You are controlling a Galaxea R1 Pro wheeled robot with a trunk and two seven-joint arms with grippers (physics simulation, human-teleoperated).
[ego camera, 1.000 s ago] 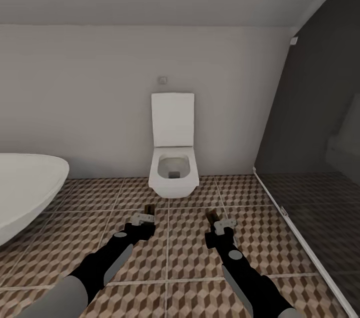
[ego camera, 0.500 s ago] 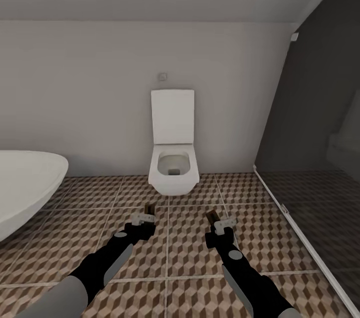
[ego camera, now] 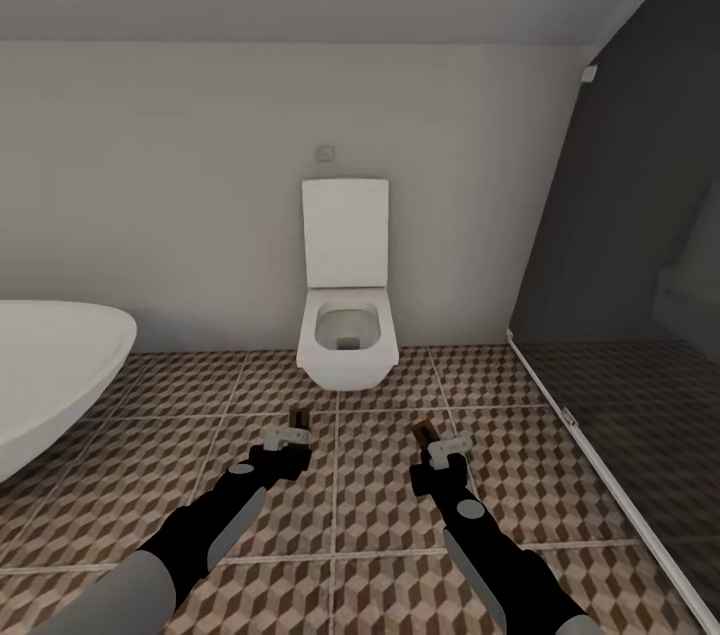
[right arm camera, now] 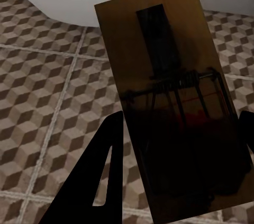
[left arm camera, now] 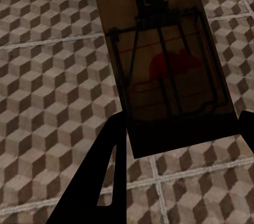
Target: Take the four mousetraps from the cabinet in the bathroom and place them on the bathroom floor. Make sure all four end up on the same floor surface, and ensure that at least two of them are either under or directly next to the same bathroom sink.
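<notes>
Bathroom floor [ego camera: 340, 505]: large square tiles printed in a brown, beige and white cube pattern with pale grout lines, running from the foreground to the pale back wall [ego camera: 180, 215]. White oval bathtub [ego camera: 50, 375] sitting on it at the left; whether the white toilet [ego camera: 345, 335] is resting on the tiles or hanging from the wall cannot be told. At the right the tiling is ending along a pale strip [ego camera: 600, 485], with the darker shower-stall floor [ego camera: 650, 415] lying beyond it.
</notes>
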